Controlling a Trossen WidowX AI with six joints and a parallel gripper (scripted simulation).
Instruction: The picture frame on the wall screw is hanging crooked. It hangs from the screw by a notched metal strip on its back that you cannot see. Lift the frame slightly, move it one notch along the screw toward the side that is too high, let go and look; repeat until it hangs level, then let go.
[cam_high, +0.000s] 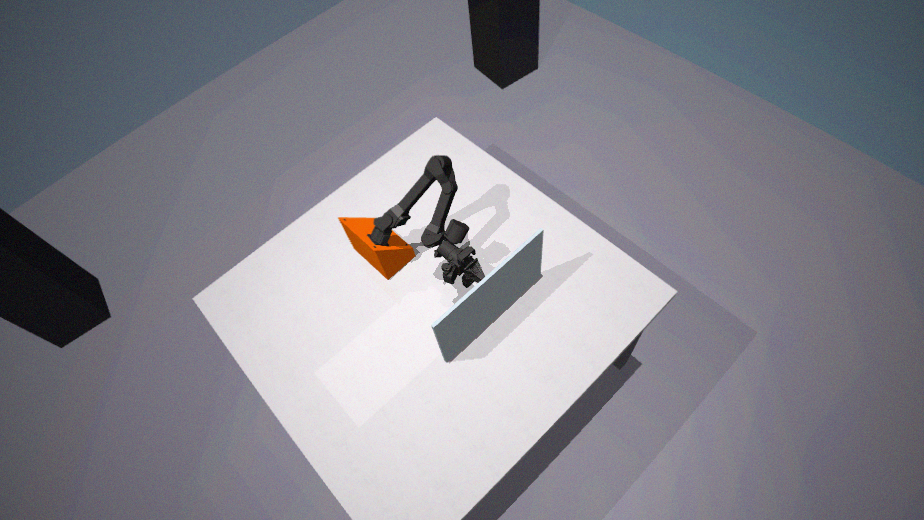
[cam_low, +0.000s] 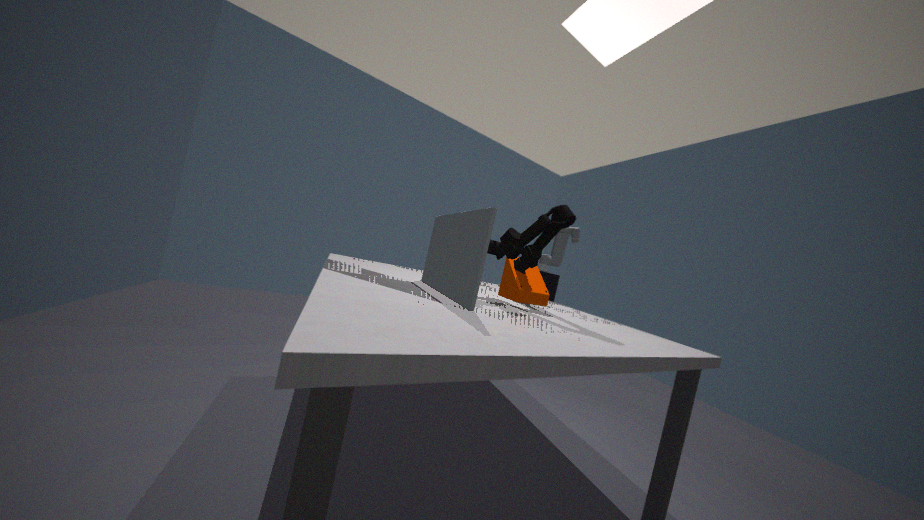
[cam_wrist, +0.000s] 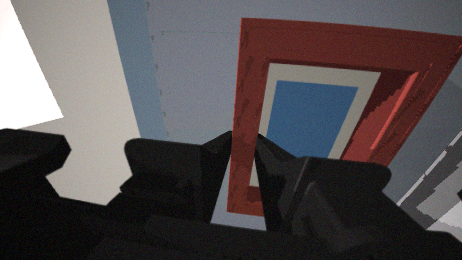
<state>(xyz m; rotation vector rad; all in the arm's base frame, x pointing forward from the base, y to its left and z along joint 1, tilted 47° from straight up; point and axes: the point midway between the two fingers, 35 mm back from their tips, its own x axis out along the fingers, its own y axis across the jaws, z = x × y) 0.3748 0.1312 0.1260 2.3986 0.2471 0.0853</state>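
Note:
The picture frame is red, with a pale mat border and a blue picture, in the wrist view. My gripper is shut on one red side bar of it, with a dark finger on each side of the bar. The wall panel stands upright on the table, and my gripper is at its far side in the exterior view. The panel hides the frame in the exterior view, and in the top view I cannot make the frame out. The screw and the notched strip are hidden, and I cannot tell whether the frame is level.
The arm's orange base stands on the white table, behind the gripper. The panel's lower edge rests on the table. Two black blocks show beyond the table in the top view.

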